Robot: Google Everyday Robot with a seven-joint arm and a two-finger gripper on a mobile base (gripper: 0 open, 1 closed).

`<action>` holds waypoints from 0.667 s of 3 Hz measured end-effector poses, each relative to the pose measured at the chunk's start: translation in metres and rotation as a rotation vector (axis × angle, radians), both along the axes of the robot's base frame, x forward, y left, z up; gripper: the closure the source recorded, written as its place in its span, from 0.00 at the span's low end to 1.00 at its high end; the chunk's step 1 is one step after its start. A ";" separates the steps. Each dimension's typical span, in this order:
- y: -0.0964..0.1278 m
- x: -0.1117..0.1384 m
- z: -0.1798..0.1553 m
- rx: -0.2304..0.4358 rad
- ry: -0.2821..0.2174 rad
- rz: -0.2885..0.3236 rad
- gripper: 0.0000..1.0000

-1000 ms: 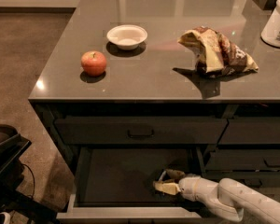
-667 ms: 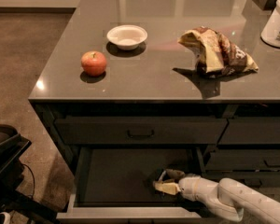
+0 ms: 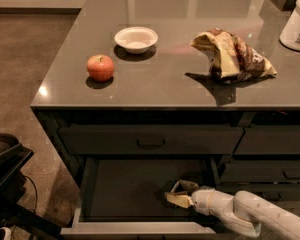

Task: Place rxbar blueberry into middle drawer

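Observation:
The middle drawer (image 3: 140, 228) is pulled open below the counter, showing a dark flat inside and a lighter grey front edge. My gripper (image 3: 179, 193) is on the end of the white arm (image 3: 250, 215), which comes in from the lower right. It sits low inside the drawer, at its right side and just above the floor. The rxbar blueberry does not show anywhere; nothing dark blue stands out at the gripper or on the dark drawer floor.
On the counter (image 3: 180, 89) are a red apple (image 3: 100, 67), a white bowl (image 3: 136, 38), a crumpled tan-and-brown chip bag (image 3: 232, 55) and a white container (image 3: 297, 21) at the far right. A shut drawer with a black handle (image 3: 150, 142) lies above the open one. Dark robot parts (image 3: 5, 169) are at the left.

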State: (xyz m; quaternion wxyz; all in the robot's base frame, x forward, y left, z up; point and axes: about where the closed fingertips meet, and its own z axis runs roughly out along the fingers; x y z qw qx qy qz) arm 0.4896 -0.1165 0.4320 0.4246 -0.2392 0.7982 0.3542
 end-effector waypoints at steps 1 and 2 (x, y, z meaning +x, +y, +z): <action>0.000 0.000 0.000 0.000 0.000 0.000 0.12; 0.000 0.000 0.000 0.000 0.000 0.000 0.00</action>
